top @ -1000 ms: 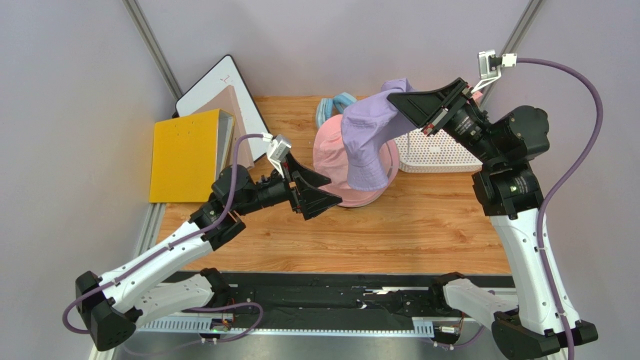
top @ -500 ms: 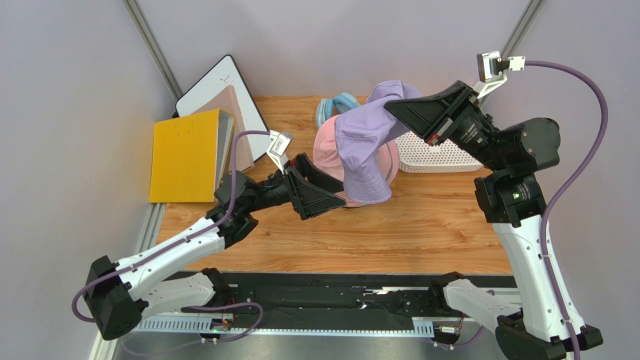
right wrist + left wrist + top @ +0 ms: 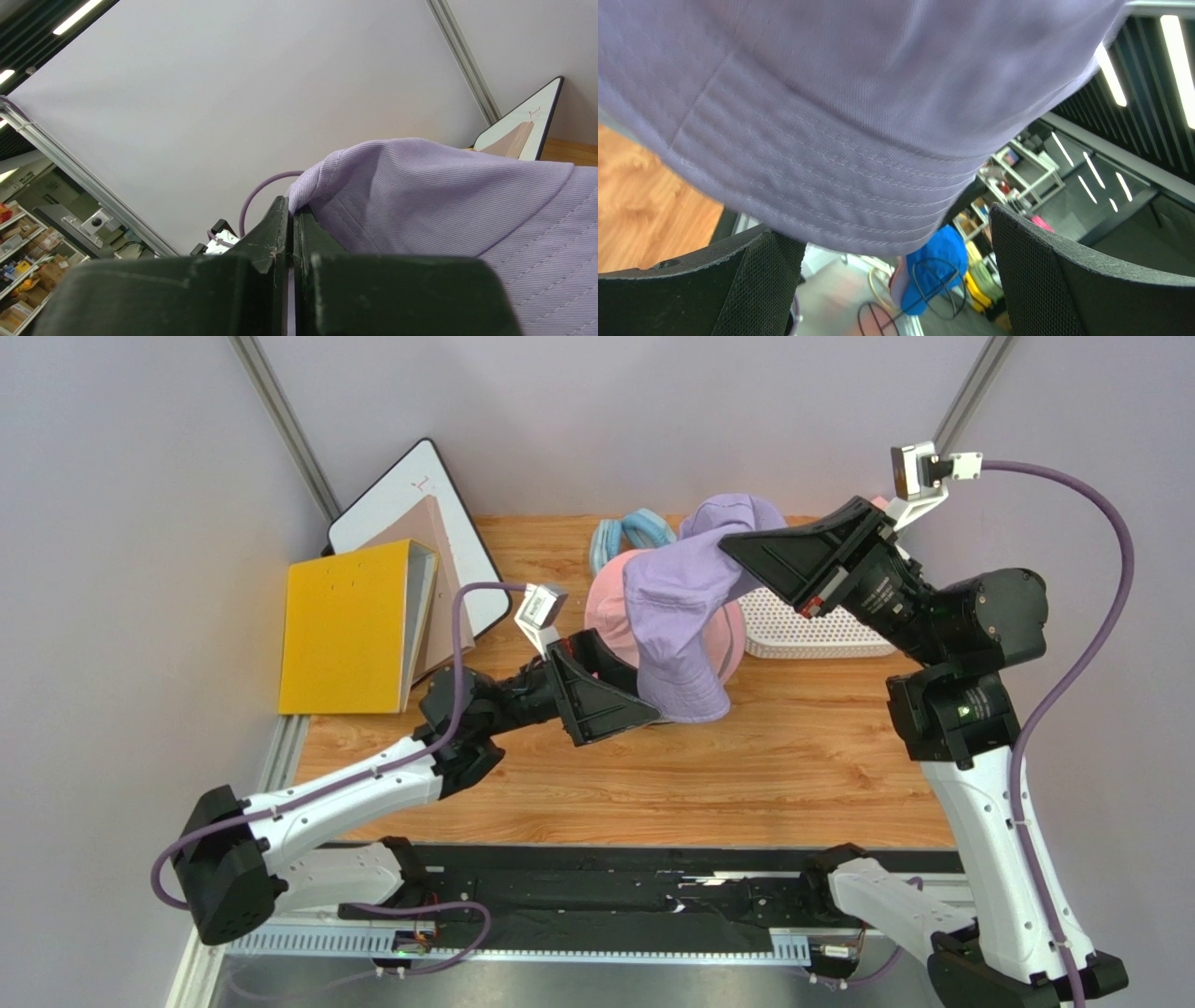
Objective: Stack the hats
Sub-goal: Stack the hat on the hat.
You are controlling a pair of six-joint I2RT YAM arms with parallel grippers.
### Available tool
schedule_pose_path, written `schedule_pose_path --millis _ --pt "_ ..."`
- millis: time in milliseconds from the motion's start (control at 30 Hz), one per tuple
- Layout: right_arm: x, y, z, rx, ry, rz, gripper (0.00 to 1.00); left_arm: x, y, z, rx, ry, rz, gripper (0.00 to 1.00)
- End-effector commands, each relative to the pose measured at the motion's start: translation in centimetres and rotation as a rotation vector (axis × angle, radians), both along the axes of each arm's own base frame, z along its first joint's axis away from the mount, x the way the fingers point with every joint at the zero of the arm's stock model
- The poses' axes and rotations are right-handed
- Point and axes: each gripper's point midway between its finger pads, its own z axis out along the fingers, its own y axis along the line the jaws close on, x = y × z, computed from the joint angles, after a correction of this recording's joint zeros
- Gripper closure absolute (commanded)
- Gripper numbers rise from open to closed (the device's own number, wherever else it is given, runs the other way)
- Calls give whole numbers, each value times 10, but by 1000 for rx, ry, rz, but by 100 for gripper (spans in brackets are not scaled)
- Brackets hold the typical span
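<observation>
Placement: right end effector (image 3: 725,545) pinched lavender hat (image 3: 680,623) over pink hat (image 3: 605,612); left end effector (image 3: 640,710) gaped. Next: lower squarely, release.

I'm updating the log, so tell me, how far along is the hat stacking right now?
Done: the pink hat lies on the table as the base; whether others are under it cannot be told. In hand: the right gripper is shut on the lavender hat, which hangs over the pink one, with the open left gripper at its brim. To do: lower it on and let go.
</observation>
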Motion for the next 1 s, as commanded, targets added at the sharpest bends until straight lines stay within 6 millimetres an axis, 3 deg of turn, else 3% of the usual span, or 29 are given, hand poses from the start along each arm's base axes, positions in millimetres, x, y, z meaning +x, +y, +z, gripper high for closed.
schedule_pose_path --millis 0,167,467,800,900,967 --pt "-17 -3 -2 0 -31 13 100 -6 27 50 -152 -83 84 0" --pt "-20 -5 -19 -13 -8 3 100 0 35 56 -173 -70 138 1" --pt "-24 -7 -36 -34 3 -5 100 19 54 38 -169 6 266 14" --pt "-28 -5 -54 -68 26 18 100 38 72 31 -209 73 316 18" --pt "-27 -3 -59 -77 34 28 100 39 68 33 -210 74 304 24" --pt "-25 -2 -63 -93 38 30 100 39 68 35 -223 80 294 37"
